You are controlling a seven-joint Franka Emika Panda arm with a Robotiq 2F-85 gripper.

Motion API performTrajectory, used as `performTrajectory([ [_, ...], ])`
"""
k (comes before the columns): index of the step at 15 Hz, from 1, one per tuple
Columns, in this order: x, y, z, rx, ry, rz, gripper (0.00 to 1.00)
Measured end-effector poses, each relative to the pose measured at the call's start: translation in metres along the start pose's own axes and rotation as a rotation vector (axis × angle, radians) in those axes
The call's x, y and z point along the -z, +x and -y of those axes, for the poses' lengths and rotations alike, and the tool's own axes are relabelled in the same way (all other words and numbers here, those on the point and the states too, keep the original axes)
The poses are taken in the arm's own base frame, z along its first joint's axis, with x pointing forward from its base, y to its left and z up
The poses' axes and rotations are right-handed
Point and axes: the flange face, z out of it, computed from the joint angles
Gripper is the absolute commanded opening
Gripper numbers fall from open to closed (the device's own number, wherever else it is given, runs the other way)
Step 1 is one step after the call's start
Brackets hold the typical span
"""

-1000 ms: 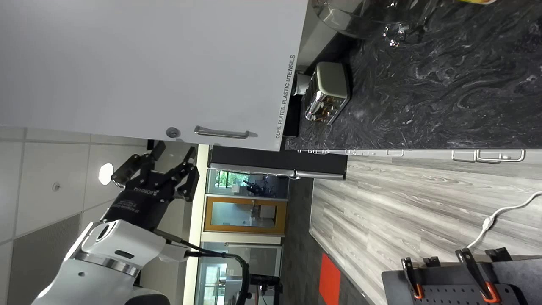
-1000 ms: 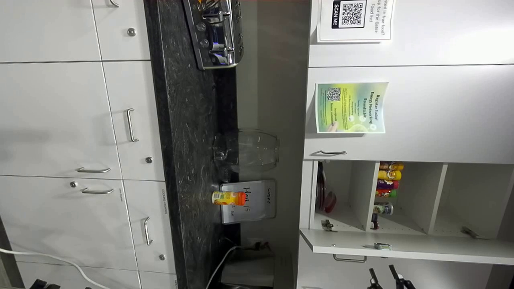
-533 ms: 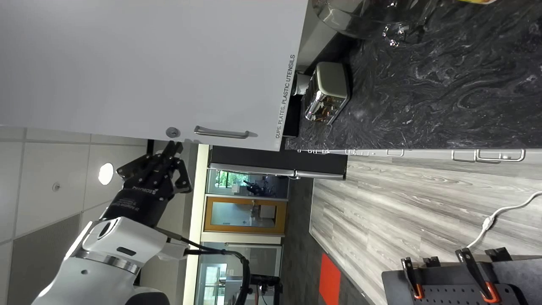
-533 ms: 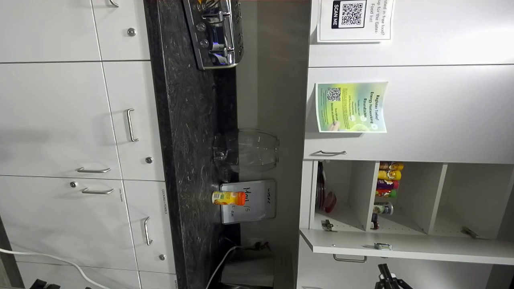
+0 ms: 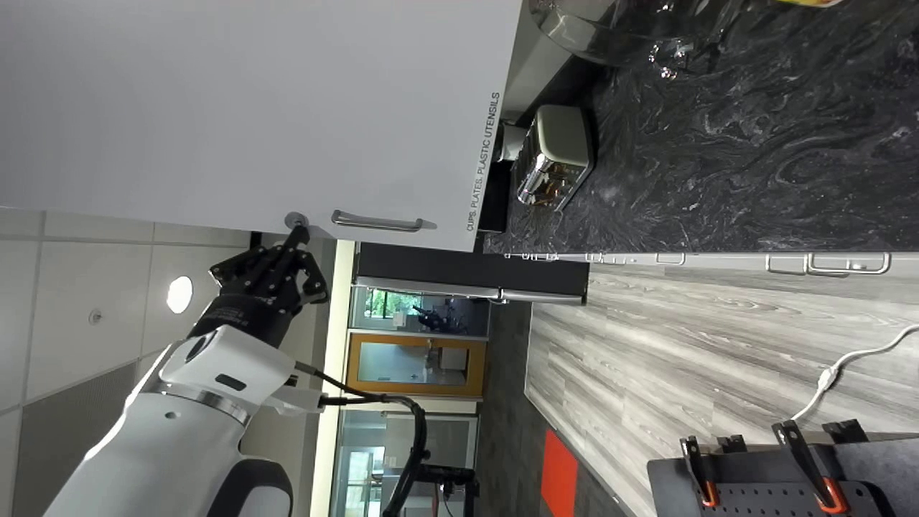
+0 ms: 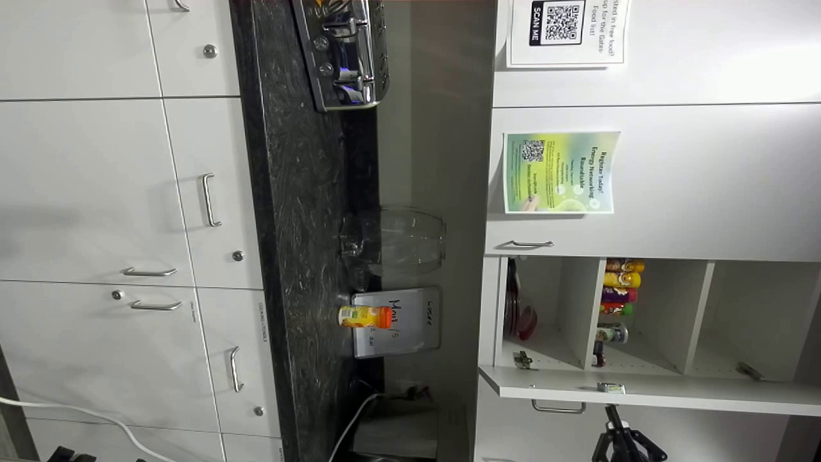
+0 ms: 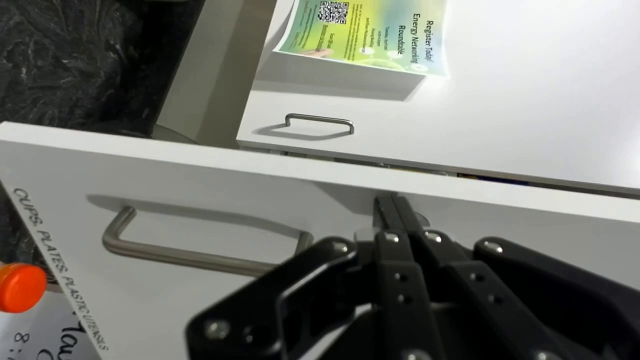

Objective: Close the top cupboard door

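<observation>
The top cupboard door [image 5: 251,115], a white panel with lettering and a silver bar handle [image 5: 377,221], stands swung out from its cupboard. An exterior view shows the door [image 6: 667,396] nearly edge-on, leaving the shelves exposed. My gripper [image 5: 298,231] has its empty fingers pressed together, tips against the outer face of the door by the round lock, near the free edge. In the wrist view the closed fingertips [image 7: 392,200] meet the door face [image 7: 165,305] just below its edge, beside the handle [image 7: 190,257]. The tips cover part of the lock.
Bottles [image 6: 621,280] and red dishes [image 6: 526,321] sit inside the cupboard. A neighbouring closed door [image 6: 693,179] carries a green flyer [image 6: 561,172]. Below, the dark counter [image 5: 754,143] holds a toaster [image 5: 556,154], a glass jar [image 6: 410,239] and a yellow bottle [image 6: 362,316].
The gripper's fingers have come together from open, and the arm has advanced until the tips reach the door. The door's free edge has shifted slightly toward the cupboard.
</observation>
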Motion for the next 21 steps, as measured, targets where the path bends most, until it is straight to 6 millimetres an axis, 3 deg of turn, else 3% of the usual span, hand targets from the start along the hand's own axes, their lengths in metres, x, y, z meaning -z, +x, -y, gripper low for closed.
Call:
performTrajectory([
  [6,-0.044,0.006,0.003,0.043,-0.017,-0.001,0.00],
  [10,-0.081,-0.004,0.019,0.127,-0.013,-0.100,0.00],
  [16,-0.156,-0.025,0.046,0.264,-0.021,-0.234,0.00],
  [21,-0.224,-0.013,0.065,0.334,-0.033,-0.341,0.00],
])
